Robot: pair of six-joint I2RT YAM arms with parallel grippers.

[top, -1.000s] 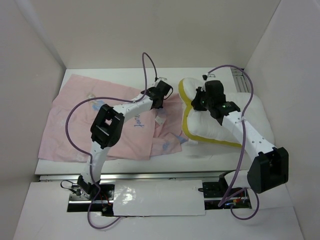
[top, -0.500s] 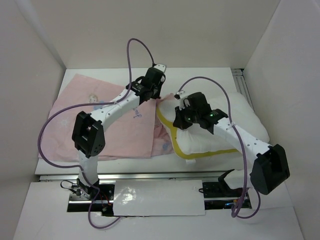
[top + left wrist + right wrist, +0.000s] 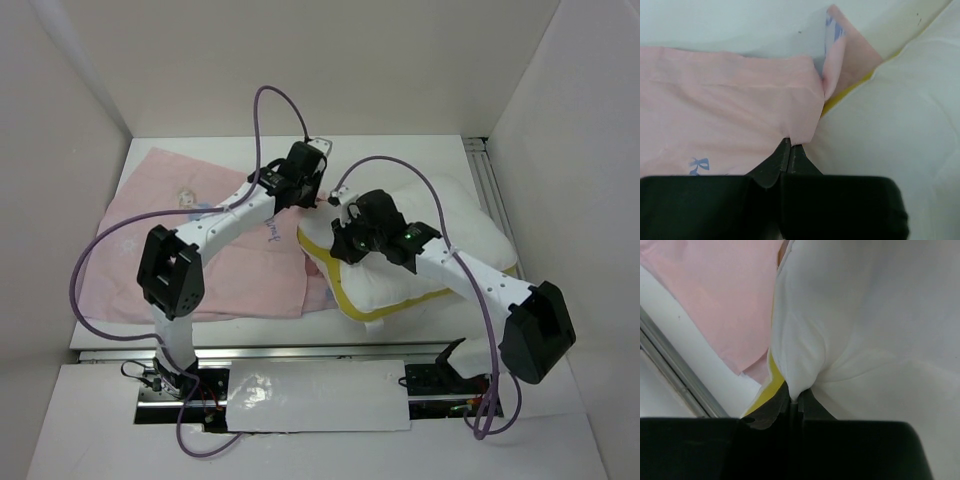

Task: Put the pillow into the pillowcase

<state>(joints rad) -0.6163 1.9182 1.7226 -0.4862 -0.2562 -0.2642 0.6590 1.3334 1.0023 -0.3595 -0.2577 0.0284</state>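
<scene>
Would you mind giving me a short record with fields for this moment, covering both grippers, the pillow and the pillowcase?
Left gripper: shut, pinching an edge of the pillowcase
Right gripper: shut on a fold of the pillow near its yellow seam
Pillowcase: spread pink side up on the left of the table
Pillow: to the right of the pillowcase, its yellow-seamed end against the case's edge
Task state: pillow almost wholly outside the case

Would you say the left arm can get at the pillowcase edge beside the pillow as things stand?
Likely yes: the left end effector looks shut on the pillowcase edge, right beside the pillow, nothing covering it.
</scene>
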